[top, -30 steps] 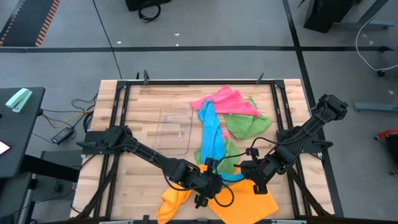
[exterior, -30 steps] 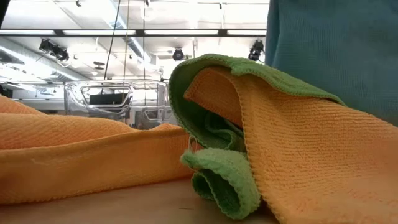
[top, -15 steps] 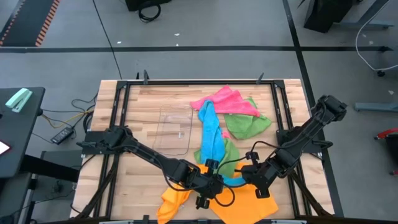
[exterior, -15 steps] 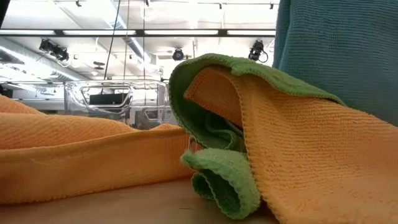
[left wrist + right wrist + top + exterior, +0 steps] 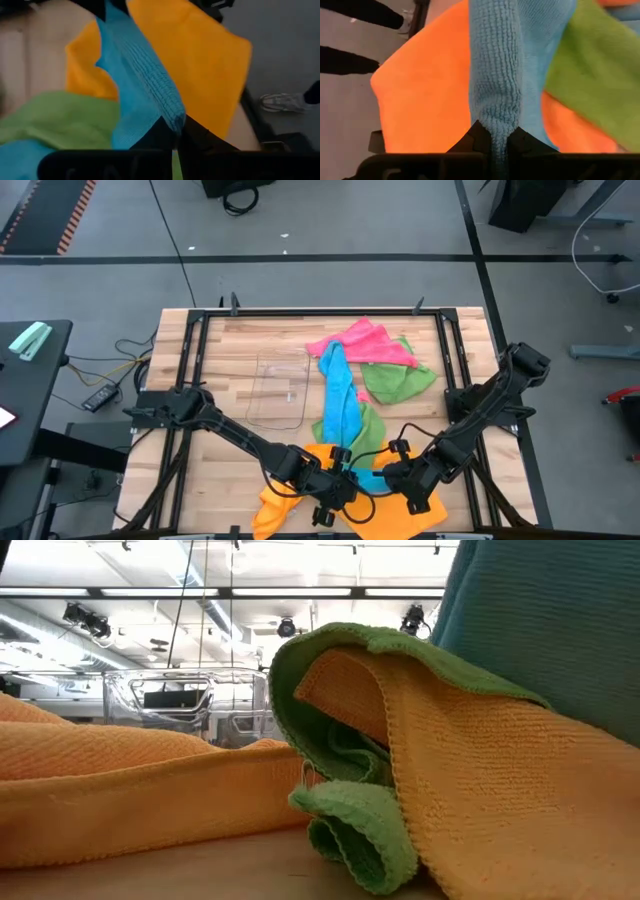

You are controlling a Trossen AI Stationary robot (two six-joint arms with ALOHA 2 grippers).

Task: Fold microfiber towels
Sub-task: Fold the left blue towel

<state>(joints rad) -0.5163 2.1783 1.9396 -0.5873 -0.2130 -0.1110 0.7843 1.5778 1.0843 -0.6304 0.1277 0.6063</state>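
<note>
Clear plastic tray (image 5: 279, 388) beside blue towel (image 5: 338, 408)

Left end effector (image 5: 338, 483) clamped, right end effector (image 5: 392, 476) clamped — arms low, converging

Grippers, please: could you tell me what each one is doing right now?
Left gripper: shut on the blue towel.
Right gripper: shut on the blue towel.

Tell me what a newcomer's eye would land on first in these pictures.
First, the heap of bright microfiber towels: the sky blue towel runs in a long strip down the table's middle, with the pink towel and a green towel at the far side. At the near edge, the left tool and right tool are each shut on an end of the blue towel, above the orange towel.
</note>
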